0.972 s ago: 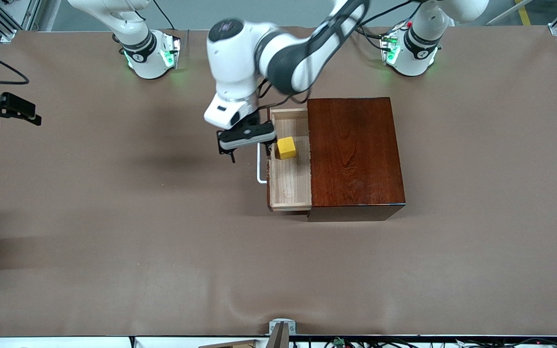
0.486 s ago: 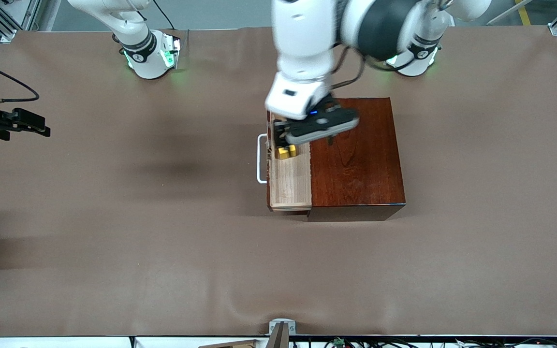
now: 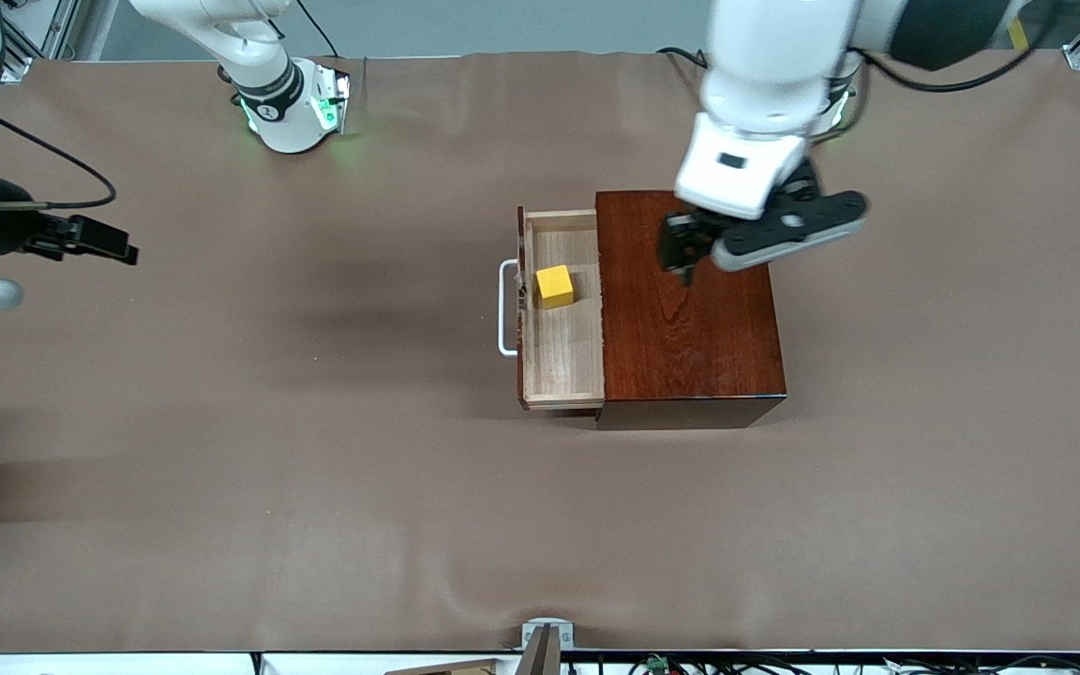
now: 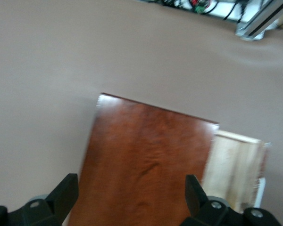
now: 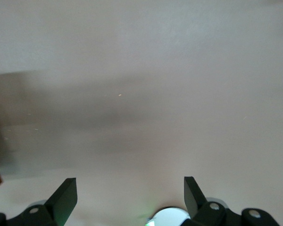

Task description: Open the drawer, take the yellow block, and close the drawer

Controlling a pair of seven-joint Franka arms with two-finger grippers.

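The left gripper point(image 3: 690, 246) has swung away from the drawer point(image 3: 562, 319) and now hangs over the dark wooden box point(image 3: 687, 300), jaws spread and empty. The yellow block point(image 3: 555, 286) sits in the pulled-out drawer, near its handle point(image 3: 505, 307). The right gripper point(image 3: 118, 249), jaws wide, apparently approaches over the table's right-arm end. With the drawer open, the left gripper is withdrawing, leaving the block inside.
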